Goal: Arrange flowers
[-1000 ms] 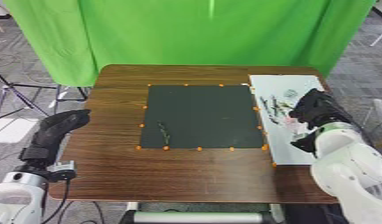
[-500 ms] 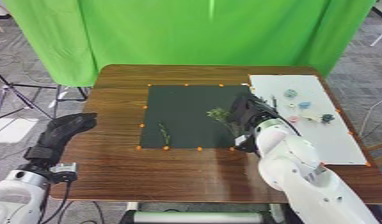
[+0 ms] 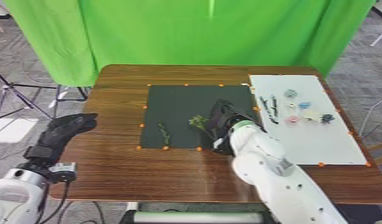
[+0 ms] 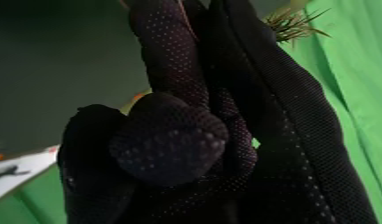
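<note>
The robot's right hand in its black fabric glove (image 3: 221,120) was over the right part of a square, dark mat (image 3: 183,100), partly closed, its fingers and thumb bent around the thin stem of a spiky, green leafy sprig (image 3: 198,121). The sprig's leaves were just beside that hand, on its left, and its stem slanted in towards the glove; the right wrist view showed spiky leaves past the fingers. Farther to the hand's left, a slender green stem (image 3: 163,133) lay on the mat. To the hand's right, on a white rectangular board (image 3: 325,145), lay two thin, dark stems (image 3: 274,106), with a pale teal flower (image 3: 290,93), a small blue flower (image 3: 305,105), a pink flower (image 3: 292,119), a cream flower (image 3: 311,115) and a dark blue-green flower (image 3: 327,118) beyond them. Well apart on the left, the black-gloved left hand (image 3: 67,126) was open and relaxed, holding nothing, over the brown wooden table (image 3: 107,165).
</note>
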Tool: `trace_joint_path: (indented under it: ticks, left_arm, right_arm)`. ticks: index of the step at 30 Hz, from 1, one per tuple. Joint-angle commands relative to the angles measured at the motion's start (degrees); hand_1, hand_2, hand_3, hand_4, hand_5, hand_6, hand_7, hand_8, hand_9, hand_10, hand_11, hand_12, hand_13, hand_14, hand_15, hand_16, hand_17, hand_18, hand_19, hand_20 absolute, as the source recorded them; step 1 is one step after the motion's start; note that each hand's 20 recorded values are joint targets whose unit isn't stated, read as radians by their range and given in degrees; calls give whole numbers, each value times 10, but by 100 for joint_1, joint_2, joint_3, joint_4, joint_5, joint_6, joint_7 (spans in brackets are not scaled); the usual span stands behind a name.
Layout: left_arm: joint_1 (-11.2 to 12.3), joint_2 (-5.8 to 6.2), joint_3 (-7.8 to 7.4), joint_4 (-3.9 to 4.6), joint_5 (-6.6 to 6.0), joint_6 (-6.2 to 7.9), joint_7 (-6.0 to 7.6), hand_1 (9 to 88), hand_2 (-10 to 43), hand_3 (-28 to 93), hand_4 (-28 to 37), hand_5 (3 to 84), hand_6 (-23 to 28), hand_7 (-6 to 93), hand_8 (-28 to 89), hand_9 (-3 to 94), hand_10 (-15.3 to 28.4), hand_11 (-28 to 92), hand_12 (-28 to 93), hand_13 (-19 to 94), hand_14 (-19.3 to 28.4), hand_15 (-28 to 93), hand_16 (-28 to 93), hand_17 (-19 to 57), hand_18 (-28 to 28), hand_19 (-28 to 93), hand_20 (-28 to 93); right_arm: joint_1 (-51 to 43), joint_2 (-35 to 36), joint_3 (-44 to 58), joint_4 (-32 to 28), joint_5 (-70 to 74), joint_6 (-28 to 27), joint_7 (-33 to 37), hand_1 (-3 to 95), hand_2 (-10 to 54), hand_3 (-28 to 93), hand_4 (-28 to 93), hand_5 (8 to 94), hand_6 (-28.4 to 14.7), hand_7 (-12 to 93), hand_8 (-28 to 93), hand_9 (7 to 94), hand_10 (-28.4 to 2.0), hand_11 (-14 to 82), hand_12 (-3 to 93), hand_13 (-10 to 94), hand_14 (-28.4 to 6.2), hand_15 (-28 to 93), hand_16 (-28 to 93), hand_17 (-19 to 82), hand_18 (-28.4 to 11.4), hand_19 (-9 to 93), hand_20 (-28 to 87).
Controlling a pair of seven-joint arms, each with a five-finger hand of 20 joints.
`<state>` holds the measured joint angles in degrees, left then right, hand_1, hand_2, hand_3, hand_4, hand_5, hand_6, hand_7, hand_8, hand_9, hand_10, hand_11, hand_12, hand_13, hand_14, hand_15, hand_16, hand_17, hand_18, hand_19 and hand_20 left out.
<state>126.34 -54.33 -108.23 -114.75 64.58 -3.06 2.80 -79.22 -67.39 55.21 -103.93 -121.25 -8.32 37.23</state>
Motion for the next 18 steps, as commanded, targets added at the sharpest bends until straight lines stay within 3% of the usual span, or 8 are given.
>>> trace_joint_path:
  ticks: [1, 18]
  left_arm:
    - [4, -22, -26, -65, 11, -245, -152, 268, -50, 612, -183, 451, 43, 165, -68, 432, 134, 220, 161, 358, 171, 152, 41, 42, 109, 67, 136]
    - [25, -26, -91, -90, -4, -411, -271, 269, -45, 608, -180, 449, 44, 160, -65, 433, 136, 219, 161, 356, 174, 151, 42, 39, 111, 70, 133]
  right_arm:
    - [195, -392, -65, 287, -34, -5, 137, 654, -95, 473, -116, 834, -50, 142, 125, 937, -136, 244, 161, 937, -17, 594, 195, 747, -58, 931, 307]
    - [281, -737, 125, 463, 912, 213, 347, 651, -41, 432, -105, 822, -51, 126, 126, 937, -131, 205, 160, 937, -24, 576, 189, 752, -51, 916, 289]
